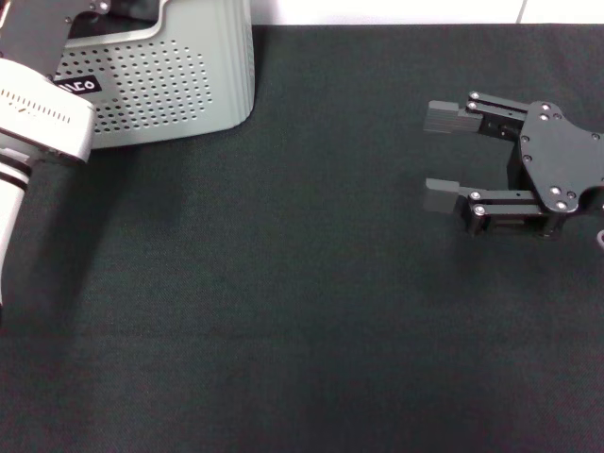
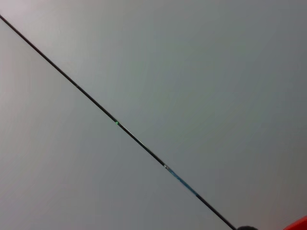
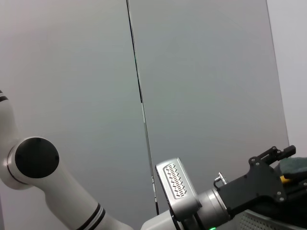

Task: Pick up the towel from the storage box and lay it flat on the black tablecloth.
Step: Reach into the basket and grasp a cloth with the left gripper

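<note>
A large matte black tablecloth (image 1: 311,283) of fine weave covers the bench from edge to edge, with a strip of white wall beyond its far edge. At the far left corner stands the light grey perforated plastic storage box (image 1: 179,80) with a black label. The left hand (image 1: 42,38) reaches over the box's rim; whether its fingers are spread I cannot tell. In the right wrist view, an orange-and-dark-grey plush towel (image 3: 293,167) peeks out just beside that hand. The right hand (image 1: 442,158) hovers near the right edge, fingers spread apart, holding nothing. Behind stand plain grey wall panels (image 3: 201,86).
</note>
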